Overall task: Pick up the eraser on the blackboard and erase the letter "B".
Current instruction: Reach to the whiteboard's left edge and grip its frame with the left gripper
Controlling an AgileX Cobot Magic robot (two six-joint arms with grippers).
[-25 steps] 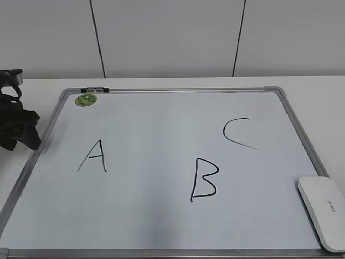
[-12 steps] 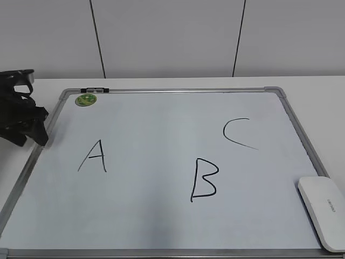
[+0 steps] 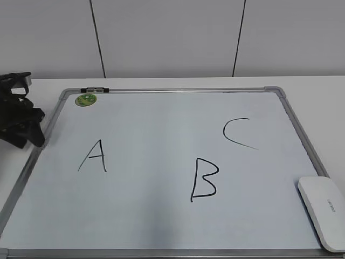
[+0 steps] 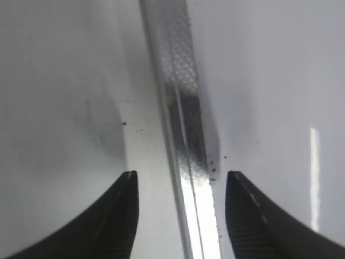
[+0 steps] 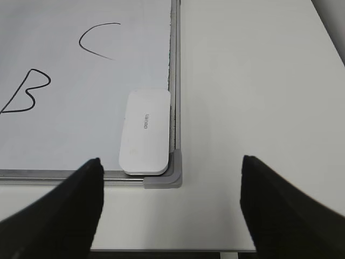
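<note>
The white eraser (image 3: 323, 211) lies on the whiteboard (image 3: 161, 124) at its near right corner; it also shows in the right wrist view (image 5: 144, 133). The black letter "B" (image 3: 204, 180) is drawn at the board's lower middle, and its upper part shows in the right wrist view (image 5: 27, 91). My right gripper (image 5: 170, 208) is open and empty, held above the table just in front of the board's corner, short of the eraser. My left gripper (image 3: 24, 127) is open, straddling the board's left frame edge (image 4: 186, 145).
A black "A" (image 3: 93, 156) and "C" (image 3: 237, 134) are on the board. A round green magnet (image 3: 85, 100) and a black clip sit at the far left corner. The white table (image 5: 253, 97) extends right of the board.
My left gripper moved down toward the board's left edge, then shifted slightly back left. The eraser and letters have not moved.
</note>
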